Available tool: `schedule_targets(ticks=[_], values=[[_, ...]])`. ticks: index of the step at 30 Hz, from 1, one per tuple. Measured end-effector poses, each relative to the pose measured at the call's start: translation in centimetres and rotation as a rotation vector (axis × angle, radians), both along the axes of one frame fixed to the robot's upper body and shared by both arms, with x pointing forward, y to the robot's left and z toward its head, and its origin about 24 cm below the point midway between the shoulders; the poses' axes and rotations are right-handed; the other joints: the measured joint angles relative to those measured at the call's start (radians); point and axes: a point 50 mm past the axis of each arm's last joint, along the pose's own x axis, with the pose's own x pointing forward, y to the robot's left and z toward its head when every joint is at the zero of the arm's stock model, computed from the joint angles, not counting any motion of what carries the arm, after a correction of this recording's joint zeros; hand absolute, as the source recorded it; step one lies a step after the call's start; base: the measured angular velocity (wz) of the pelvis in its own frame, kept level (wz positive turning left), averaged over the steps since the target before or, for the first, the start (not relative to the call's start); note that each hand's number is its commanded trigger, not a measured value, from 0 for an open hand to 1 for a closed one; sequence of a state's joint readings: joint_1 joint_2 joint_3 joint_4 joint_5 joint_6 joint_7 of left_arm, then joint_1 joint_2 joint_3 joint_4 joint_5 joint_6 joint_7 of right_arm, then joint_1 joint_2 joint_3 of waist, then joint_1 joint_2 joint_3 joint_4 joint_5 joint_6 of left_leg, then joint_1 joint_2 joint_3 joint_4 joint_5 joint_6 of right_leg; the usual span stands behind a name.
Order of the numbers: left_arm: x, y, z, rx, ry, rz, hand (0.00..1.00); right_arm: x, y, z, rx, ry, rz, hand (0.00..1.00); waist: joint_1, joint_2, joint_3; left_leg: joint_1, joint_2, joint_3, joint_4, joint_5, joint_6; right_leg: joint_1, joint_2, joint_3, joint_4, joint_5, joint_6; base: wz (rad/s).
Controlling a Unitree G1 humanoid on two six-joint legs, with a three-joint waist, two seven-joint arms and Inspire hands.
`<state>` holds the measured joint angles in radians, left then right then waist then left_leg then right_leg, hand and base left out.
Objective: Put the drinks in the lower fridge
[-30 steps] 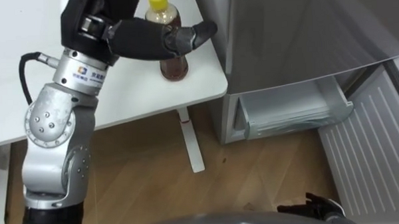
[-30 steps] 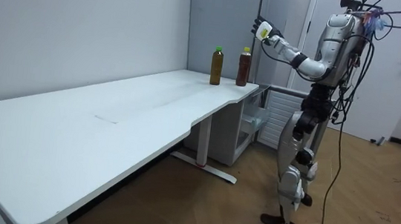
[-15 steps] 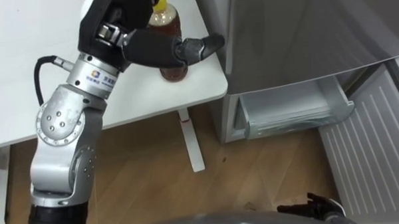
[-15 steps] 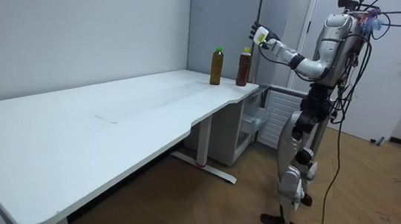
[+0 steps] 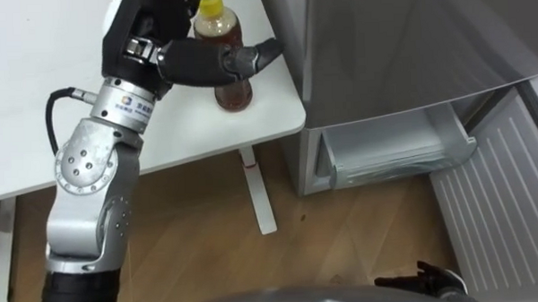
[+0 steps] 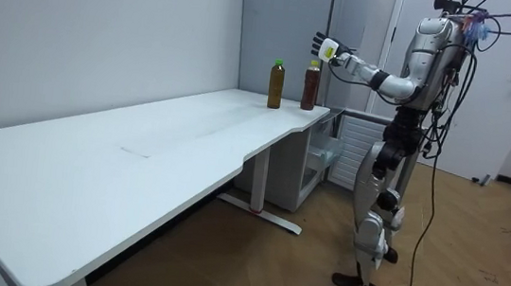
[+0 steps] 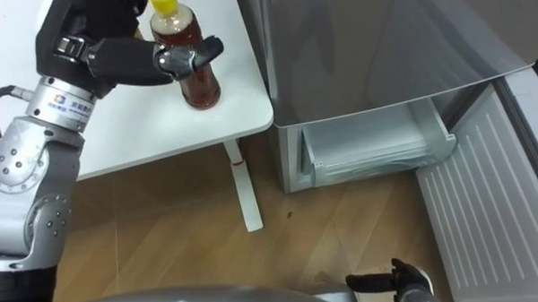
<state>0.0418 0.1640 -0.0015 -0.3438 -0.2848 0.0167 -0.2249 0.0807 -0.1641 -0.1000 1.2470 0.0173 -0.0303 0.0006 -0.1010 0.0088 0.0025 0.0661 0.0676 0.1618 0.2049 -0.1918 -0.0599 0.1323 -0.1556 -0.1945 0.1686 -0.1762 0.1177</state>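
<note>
Closing the left hand (image 5: pixel 194 59) in on the yellow-capped bottle (image 5: pixel 233 85) at the table (image 5: pixel 32 52) corner, upper middle of the frame. Has slid nearer over the last second, bringing the thumb across the bottle's front; touching or not, cannot tell. Shows spread, straight fingers in the room view, curled round nothing. Leaves the bottle upright on the table, beside a green-capped bottle (image 6: pixel 275 83). Hangs the right hand (image 5: pixel 421 276) at lower right. Suggests a grasp about to be made, with the carry to the open lower fridge drawer (image 5: pixel 395 151), right of centre, yet to start.
</note>
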Motion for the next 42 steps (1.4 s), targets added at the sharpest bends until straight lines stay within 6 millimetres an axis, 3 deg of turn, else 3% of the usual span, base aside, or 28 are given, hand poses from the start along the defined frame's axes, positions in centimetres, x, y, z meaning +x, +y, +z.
schedule_targets(ticks=[18,25,31,34,42], values=[[-0.2,1.0,1.1,-0.011,-0.078,0.056,0.00,-0.5,0.1,-0.1,0.003,0.015,0.001,0.00,-0.001,-0.011,0.0010,0.001,0.000,-0.001,0.000,0.000,0.000,-0.003,0.000,-0.001,0.000,0.000,0.000,0.00],[-0.1,1.1,0.5,-0.015,-0.052,0.064,0.00,-0.5,0.1,-0.1,-0.006,0.014,0.001,0.00,-0.001,-0.011,0.0028,0.012,0.000,-0.001,-0.004,0.000,0.000,0.010,0.000,-0.001,-0.001,0.000,0.000,0.00],[0.4,1.4,-1.2,-0.025,0.021,0.075,0.00,-0.4,0.1,-0.1,-0.018,0.007,-0.001,0.00,0.000,-0.004,0.0035,0.013,0.008,0.001,-0.004,0.001,-0.003,0.010,0.007,-0.001,0.000,0.002,-0.003,0.00],[0.4,1.5,-1.6,-0.025,0.038,0.080,0.00,-0.4,-0.1,-0.1,-0.026,0.008,-0.003,0.00,-0.001,0.000,0.0071,0.012,0.010,0.001,-0.004,0.002,-0.005,0.009,0.009,-0.001,0.000,0.003,-0.004,0.00],[0.5,1.6,-2.2,-0.025,0.065,0.085,0.00,-0.5,-0.2,-0.1,-0.034,0.013,-0.005,0.00,0.000,0.004,0.0052,0.015,0.010,0.002,-0.004,0.002,-0.005,0.005,0.009,-0.001,0.000,0.003,-0.004,0.00]])
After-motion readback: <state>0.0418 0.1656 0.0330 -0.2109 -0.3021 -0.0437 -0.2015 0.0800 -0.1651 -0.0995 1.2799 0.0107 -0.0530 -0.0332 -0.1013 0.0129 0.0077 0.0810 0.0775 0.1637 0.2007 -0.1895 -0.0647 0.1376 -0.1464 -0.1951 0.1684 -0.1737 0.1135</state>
